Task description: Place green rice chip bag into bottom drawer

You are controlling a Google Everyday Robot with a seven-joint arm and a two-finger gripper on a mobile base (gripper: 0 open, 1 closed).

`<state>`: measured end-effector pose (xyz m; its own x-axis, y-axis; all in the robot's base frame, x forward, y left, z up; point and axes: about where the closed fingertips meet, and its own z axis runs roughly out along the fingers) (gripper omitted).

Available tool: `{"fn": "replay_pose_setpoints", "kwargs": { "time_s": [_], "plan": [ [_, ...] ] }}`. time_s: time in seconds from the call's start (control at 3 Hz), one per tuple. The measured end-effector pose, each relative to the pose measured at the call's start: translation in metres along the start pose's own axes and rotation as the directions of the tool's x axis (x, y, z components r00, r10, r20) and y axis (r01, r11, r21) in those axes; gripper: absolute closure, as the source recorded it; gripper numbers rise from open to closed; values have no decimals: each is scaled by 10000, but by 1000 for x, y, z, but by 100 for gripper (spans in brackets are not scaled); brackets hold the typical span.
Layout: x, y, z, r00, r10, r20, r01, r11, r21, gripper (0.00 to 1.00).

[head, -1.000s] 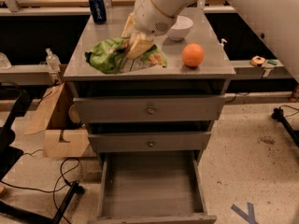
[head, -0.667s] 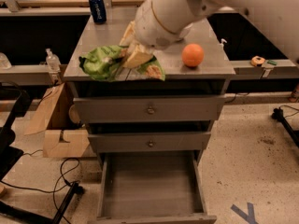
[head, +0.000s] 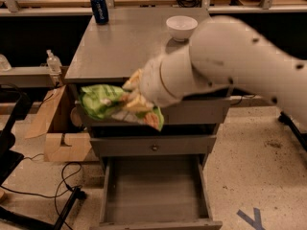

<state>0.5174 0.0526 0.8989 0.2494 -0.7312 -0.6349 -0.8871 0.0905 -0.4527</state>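
The green rice chip bag (head: pixel 103 101) hangs in the air in front of the cabinet's top edge, left of centre, crumpled, with an orange-yellow corner at its lower right. My gripper (head: pixel 133 97) is shut on the bag at its right end, at the tip of the big white arm (head: pixel 230 61) that reaches in from the right. The bottom drawer (head: pixel 156 193) is pulled open below, its flat grey tray showing nothing in it. The bag is above and a little left of the drawer.
A blue drink can (head: pixel 99 7) stands at the back left of the cabinet top (head: pixel 120 47), a white bowl (head: pixel 181 27) at the back right. A cardboard box (head: pixel 60 128) and cables lie on the floor to the left. The middle drawer (head: pixel 153 146) is shut.
The gripper has carried the bag off the cabinet top, forward and down past its front edge. The arm now hides the orange.
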Motion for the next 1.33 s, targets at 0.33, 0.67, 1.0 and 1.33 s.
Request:
{"fn": "replay_pose_setpoints", "kwargs": {
  "time_s": [0.33, 0.67, 1.0, 1.33],
  "plan": [
    [21, 17, 15, 9995, 224, -211, -220, 9996, 190, 100],
    [20, 17, 15, 9996, 204, -210, -200, 9996, 186, 100],
    [24, 29, 35, 9992, 359, -147, -361, 9993, -110, 100],
    [60, 64, 77, 9940, 1078, 200, -1066, 9929, -529, 100]
  ]
}}
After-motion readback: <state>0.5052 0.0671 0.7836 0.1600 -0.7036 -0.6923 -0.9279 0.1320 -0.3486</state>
